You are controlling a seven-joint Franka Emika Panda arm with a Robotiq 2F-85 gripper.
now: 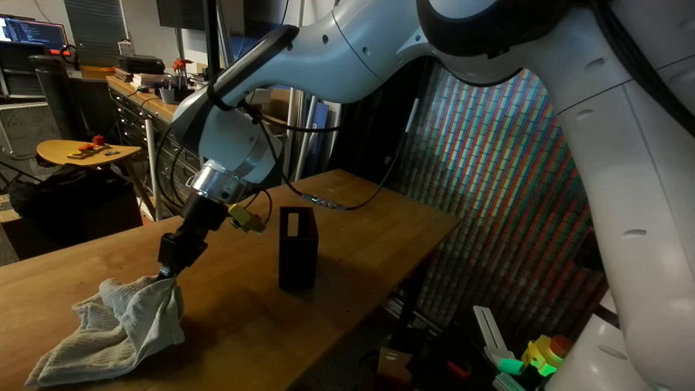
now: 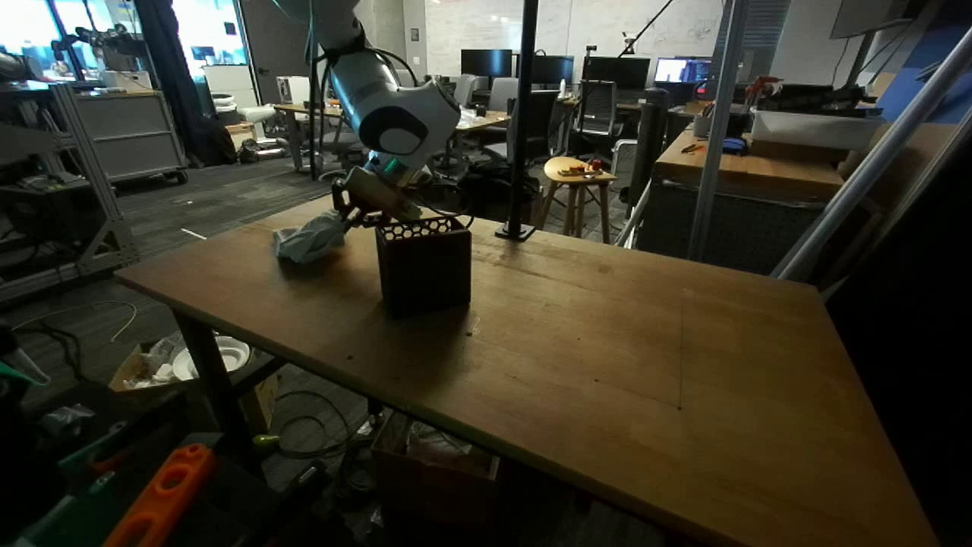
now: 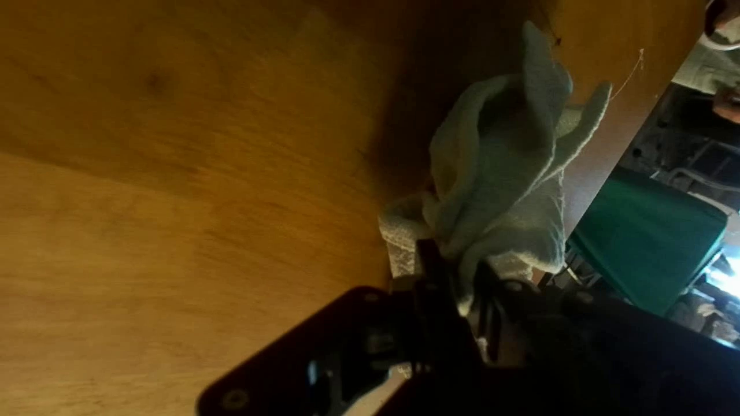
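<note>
My gripper (image 1: 167, 273) points down at a slant, shut on a crumpled pale grey cloth (image 1: 127, 326). In the wrist view a fold of the cloth (image 3: 497, 173) is pinched between the dark fingers, and loose folds stick out past them. The cloth's lower end spreads over the wooden table (image 1: 239, 336) and seems to rest on it. A black upright box (image 1: 297, 255) stands on the table, apart from the cloth. From another side, the cloth (image 2: 310, 238) shows to the left of the box (image 2: 425, 270), whose visible upper edge has a honeycomb pattern.
A black pole (image 2: 516, 228) rises from a base plate at the table's far edge. A cable (image 1: 326, 202) hangs from the arm over the table. Past that edge stand a wooden stool (image 2: 577, 171) and a workbench (image 2: 759, 167). Open boxes (image 2: 437, 456) lie beneath the table.
</note>
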